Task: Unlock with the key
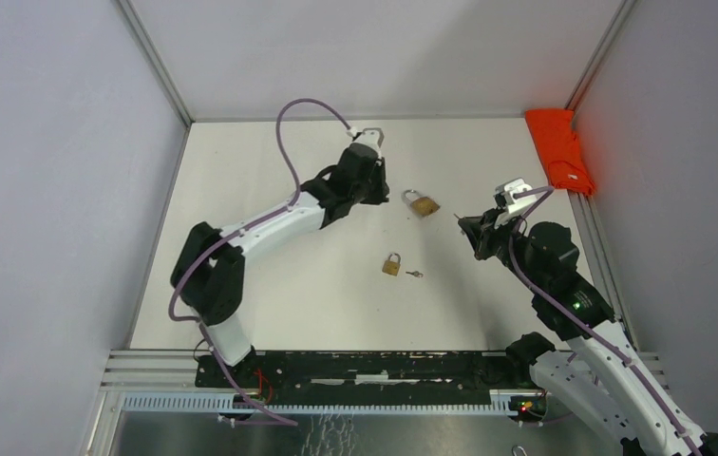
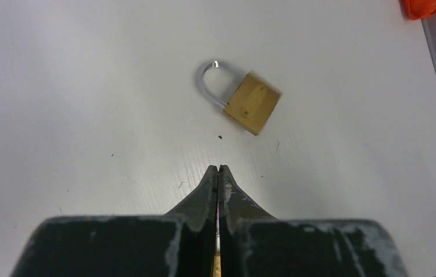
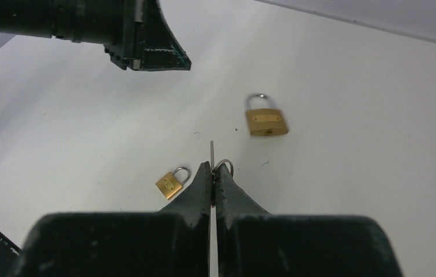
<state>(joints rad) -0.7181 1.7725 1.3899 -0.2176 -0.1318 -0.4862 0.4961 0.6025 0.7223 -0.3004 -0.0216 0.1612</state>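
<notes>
A brass padlock point(image 1: 422, 203) with a silver shackle lies on the white table between the two arms. It looks slightly blurred in the left wrist view point(image 2: 253, 103) and in the right wrist view point(image 3: 266, 122). My left gripper point(image 1: 386, 195) sits just left of the padlock, apart from it. Its jaws point(image 2: 218, 168) are shut with nothing at the tips. My right gripper point(image 1: 466, 225) is to the right of the padlock and shut on the key point(image 3: 211, 150). The key's thin blade sticks out ahead of the tips toward the padlock, and its ring point(image 3: 225, 165) shows beside them.
A smaller brass padlock point(image 1: 391, 264) lies nearer the arm bases with a small loose key point(image 1: 415, 274) beside it. An orange cloth point(image 1: 559, 147) lies at the far right edge. Grey walls enclose the table on three sides.
</notes>
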